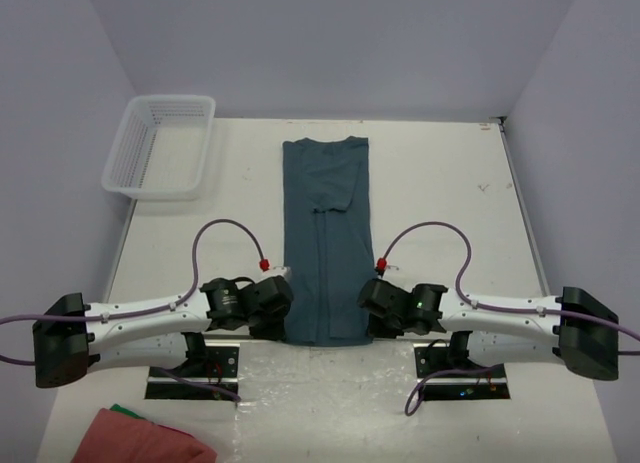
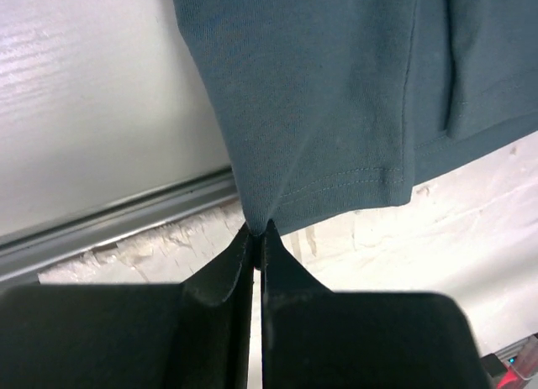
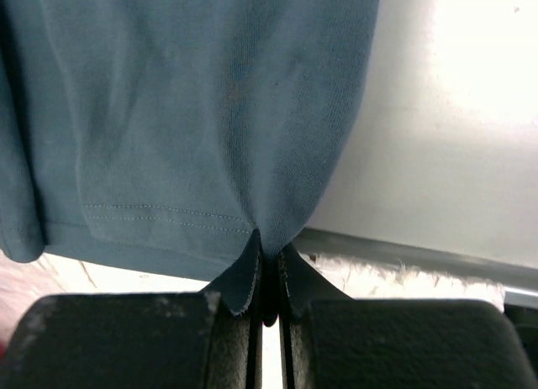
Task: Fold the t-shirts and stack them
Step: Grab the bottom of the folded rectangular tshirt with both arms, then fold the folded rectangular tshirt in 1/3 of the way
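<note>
A dark teal-blue t-shirt (image 1: 326, 238) lies folded lengthwise into a narrow strip down the middle of the table, neck end far, hem end near. My left gripper (image 1: 284, 324) is shut on the near left corner of the t-shirt's hem (image 2: 336, 95); the fabric is pinched at the fingertips (image 2: 259, 231). On the near right corner my right gripper (image 1: 368, 323) is shut, with the t-shirt (image 3: 185, 112) bunched into its fingertips (image 3: 271, 253). Both corners sit well back from the table's near edge.
A white plastic basket (image 1: 160, 145) stands at the far left of the table. A pink-red cloth with a green edge (image 1: 140, 438) lies at the near left, in front of the left arm's base. The table's metal rail (image 2: 118, 225) runs just under both grippers.
</note>
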`<state>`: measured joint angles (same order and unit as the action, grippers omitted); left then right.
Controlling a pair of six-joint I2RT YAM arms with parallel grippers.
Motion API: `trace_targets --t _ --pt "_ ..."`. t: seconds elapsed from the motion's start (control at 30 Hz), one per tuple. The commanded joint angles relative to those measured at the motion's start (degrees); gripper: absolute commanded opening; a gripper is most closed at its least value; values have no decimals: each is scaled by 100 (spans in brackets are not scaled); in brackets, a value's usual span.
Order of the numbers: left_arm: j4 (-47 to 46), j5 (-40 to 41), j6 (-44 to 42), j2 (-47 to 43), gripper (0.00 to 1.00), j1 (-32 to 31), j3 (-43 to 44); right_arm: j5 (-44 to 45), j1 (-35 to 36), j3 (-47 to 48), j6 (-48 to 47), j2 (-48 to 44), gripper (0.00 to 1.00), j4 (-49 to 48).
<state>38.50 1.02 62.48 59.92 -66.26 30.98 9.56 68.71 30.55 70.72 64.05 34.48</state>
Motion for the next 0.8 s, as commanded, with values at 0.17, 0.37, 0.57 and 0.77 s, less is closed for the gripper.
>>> trace_targets --t 0.17,0.37,0.57,0.77 --pt "518 425 20 54 0 -186 714 476 231 434 12 -77 0 858" --pt "589 1015 -454 476 0 -55 1838 925 -119 1592 -707 203 0 1281" --pt "-183 533 -1780 932 0 1806 2709 829 -1666 2718 -2403 1133 0 1035" --pt "-334 302 -2793 2531 0 3197 3983 354 -2931 4211 -3687 2741 0 824"
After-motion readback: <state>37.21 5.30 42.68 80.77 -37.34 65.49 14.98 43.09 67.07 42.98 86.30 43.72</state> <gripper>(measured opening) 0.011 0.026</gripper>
